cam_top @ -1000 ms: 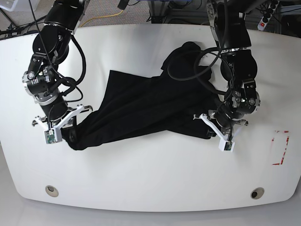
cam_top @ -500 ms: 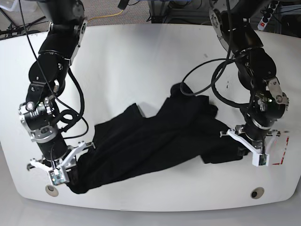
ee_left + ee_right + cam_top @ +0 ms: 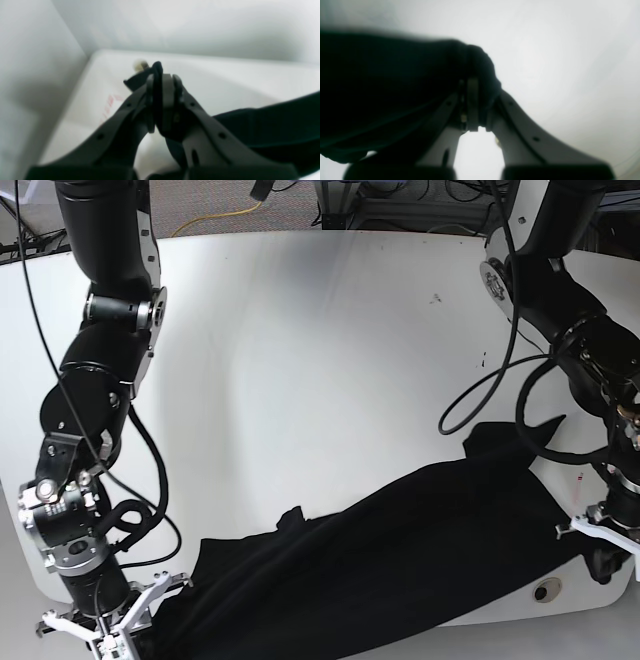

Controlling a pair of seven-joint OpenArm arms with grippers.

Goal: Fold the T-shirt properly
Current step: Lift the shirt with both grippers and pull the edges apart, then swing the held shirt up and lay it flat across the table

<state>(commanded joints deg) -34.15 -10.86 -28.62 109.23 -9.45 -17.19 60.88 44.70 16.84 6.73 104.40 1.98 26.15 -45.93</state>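
Note:
The black T-shirt (image 3: 400, 570) hangs stretched in a crumpled band above the table's front edge, from lower left to right. My left gripper (image 3: 607, 548), at the right end of that band, is shut on a bunch of the cloth. In the left wrist view the left gripper (image 3: 161, 82) pinches a fold of the T-shirt (image 3: 275, 120), which trails off to the right. My right gripper (image 3: 118, 632) holds the band's left end above the table's front corner. Up close, the right gripper (image 3: 476, 100) is shut on the T-shirt (image 3: 382, 87), which bulges over its fingertips.
The white table (image 3: 320, 380) spreads behind the shirt. A round hole (image 3: 546, 590) sits near the front right edge, and faint red tape marks (image 3: 110, 105) lie beside the left gripper. Cables and a power strip run along the floor behind the table.
Both arms have drawn back toward the table's front edge, lifting the shirt with them from the middle of the table. The cloth is now pulled longer and higher.

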